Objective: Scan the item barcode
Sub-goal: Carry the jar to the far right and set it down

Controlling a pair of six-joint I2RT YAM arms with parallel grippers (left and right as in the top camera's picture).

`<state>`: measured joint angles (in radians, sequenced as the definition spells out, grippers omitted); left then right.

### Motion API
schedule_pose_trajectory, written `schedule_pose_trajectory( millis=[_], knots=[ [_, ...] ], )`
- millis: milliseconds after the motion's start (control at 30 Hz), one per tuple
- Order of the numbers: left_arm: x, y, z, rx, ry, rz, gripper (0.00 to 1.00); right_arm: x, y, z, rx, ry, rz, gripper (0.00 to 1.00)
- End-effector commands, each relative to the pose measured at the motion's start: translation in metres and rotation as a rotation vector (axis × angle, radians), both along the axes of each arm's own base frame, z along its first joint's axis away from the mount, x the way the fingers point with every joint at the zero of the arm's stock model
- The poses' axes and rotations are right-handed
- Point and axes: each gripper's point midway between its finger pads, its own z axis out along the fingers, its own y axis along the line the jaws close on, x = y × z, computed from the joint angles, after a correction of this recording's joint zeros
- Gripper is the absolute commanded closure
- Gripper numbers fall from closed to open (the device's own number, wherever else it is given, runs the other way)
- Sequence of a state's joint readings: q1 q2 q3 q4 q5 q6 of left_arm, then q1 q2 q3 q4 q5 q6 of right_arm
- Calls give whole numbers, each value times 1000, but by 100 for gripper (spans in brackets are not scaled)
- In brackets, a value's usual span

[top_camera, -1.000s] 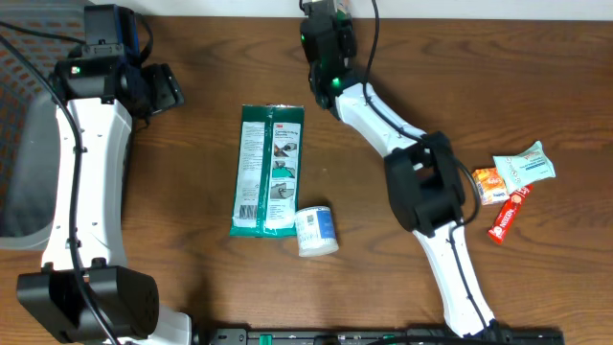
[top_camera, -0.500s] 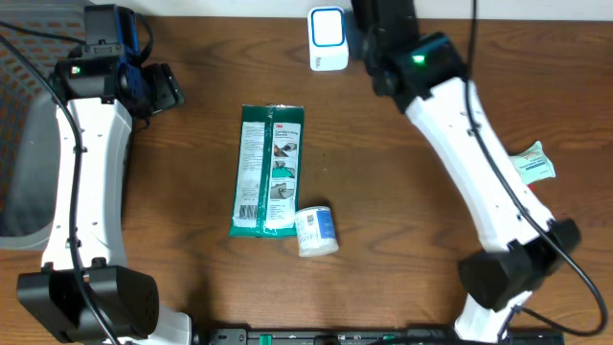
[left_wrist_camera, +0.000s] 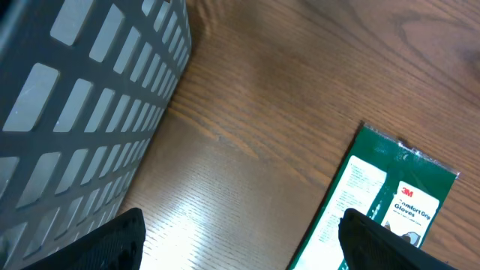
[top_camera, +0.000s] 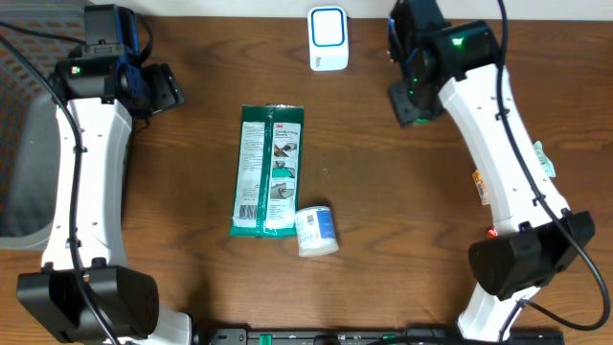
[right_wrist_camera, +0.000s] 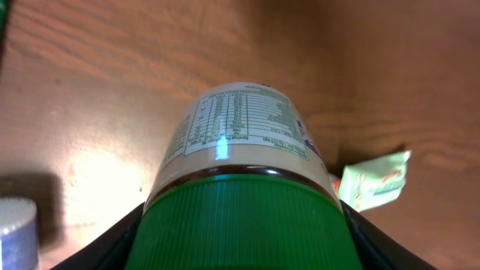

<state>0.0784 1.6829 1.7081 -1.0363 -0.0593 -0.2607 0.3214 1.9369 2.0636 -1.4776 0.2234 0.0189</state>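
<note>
Working over a brown wooden table (top_camera: 192, 287). Stretching the white left arm (top_camera: 91, 163) along the left edge, close beside a grey slotted basket (top_camera: 21, 163) sitting at that edge. Stretching the white right arm (top_camera: 498, 144) from the near right corner toward the far edge. Leaving a green glove package (top_camera: 270, 171) lying flat near the middle of the table, long side running far to near. Standing a white scanner (top_camera: 328, 38) with a blue face at the far edge, about midway along it.

Holding the left gripper (top_camera: 161, 91) released near the far left corner, jaws standing wide with nothing between them. Showing only bare wood in the gap in the left wrist view, basket wall on one side, end of the package on the other.

Grasping a bottle (right_wrist_camera: 240, 135) in the right gripper (top_camera: 410, 103), dark fingers (right_wrist_camera: 131, 240) pressing on either side of its green screw cap (right_wrist_camera: 240, 217), printed nutrition label facing the wrist camera, bottom end pointing away toward the wood. Holding that bottle near the far edge, a little toward the right edge from the scanner and apart from it; hiding it beneath the gripper in the overhead view. Not showing whether its far end is touching the table.

Leaving a small white and blue tub (top_camera: 316, 232) lying on its side just beside the near right corner of the package. Partly covering some small snack packets (top_camera: 544, 161) near the right edge with the right arm.
</note>
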Motion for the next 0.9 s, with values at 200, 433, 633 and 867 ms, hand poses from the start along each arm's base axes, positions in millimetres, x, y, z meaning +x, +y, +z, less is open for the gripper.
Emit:
schedule_pose_trajectory(
  millis=[200,433,633,867],
  knots=[
    [-2,5,7,18,-15,8,18,-2,-76,-74,-27,112,-194,99],
    [-2,5,7,19,-16,8,18,9,-133,-126,-10,53,-339,99],
    [-2,5,7,19,-15,9,18,11,-159,-160,46,5,-414,99],
    [-2,5,7,19,-16,8,18,-7,-180,-173,35,47,-469,18]
  ],
)
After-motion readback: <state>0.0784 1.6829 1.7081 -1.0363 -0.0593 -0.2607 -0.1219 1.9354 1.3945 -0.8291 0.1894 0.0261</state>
